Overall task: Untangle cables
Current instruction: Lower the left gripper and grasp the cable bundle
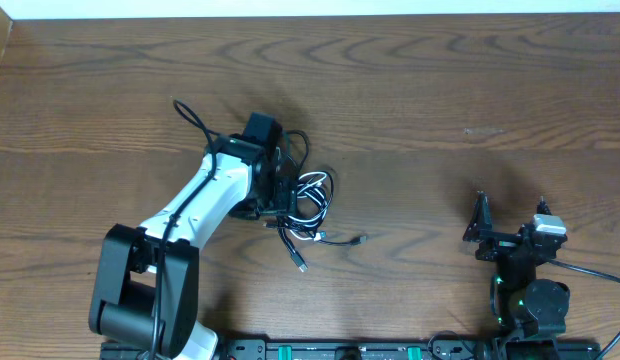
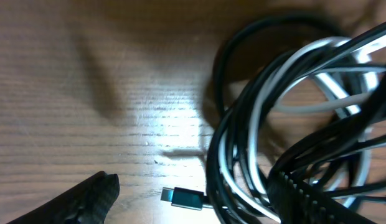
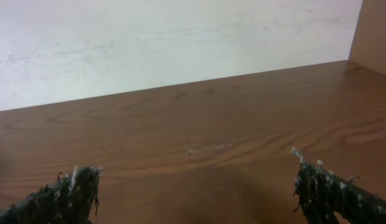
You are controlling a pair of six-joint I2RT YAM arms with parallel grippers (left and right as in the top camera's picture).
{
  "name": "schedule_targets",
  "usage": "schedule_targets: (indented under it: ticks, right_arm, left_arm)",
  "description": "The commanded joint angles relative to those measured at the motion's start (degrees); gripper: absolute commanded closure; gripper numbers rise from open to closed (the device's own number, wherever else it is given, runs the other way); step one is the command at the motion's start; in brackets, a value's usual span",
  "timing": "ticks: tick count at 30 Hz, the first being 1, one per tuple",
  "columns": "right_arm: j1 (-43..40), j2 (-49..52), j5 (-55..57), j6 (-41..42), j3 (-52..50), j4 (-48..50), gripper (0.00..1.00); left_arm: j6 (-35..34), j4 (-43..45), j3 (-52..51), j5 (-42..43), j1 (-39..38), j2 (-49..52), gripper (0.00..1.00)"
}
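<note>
Cables (image 1: 312, 192) sit right under the left end effector (image 2: 194, 183), spread wide, bundle nearer its right finger. The right end effector (image 3: 196, 186) is wide too, well apart.

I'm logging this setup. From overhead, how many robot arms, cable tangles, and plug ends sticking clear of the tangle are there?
Robot arms: 2
Cable tangle: 1
Plug ends clear of it: 2
Total: 5

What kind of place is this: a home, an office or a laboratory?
Most likely a robotics laboratory or test bench. The left arm and the right arm are mounted at one edge of a wooden table, a tangle of cables lies on it, and behind is a plain white wall.
</note>
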Motion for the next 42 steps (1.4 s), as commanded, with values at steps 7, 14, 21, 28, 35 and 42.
schedule_targets:
  ticks: [7, 14, 21, 28, 35, 42]
  right_arm:
    - [-0.3, -0.5, -0.1, -0.4, -0.1, -0.3, 0.01]
    - [-0.3, -0.5, -0.1, -0.4, -0.1, -0.3, 0.01]
    - [-0.3, -0.5, -0.1, -0.4, -0.1, -0.3, 0.01]
    - [-0.3, -0.5, -0.1, -0.4, -0.1, -0.3, 0.01]
    - [-0.3, -0.5, -0.1, -0.4, -0.1, -0.3, 0.01]
    - [-0.3, -0.4, -0.1, -0.4, -0.1, -0.3, 0.01]
  left_arm:
    - [-0.2, 0.4, -1.3, -0.3, -0.3, 1.2, 0.38]
    - [-0.5, 1.6, -1.8, -0.3, -1.8, 1.2, 0.38]
    - [-1.9, 3.1, -1.9, -0.5, -4.8, 1.2, 0.39]
    - [-4.7, 5.4, -2.8, -0.5, -5.4, 1.2, 0.45]
    - [-4.7, 8.7, -5.8, -0.3, -5.5, 1.4, 0.56]
    - [-5.1, 10.1, -6.6, -0.3, -5.5, 1.4, 0.64]
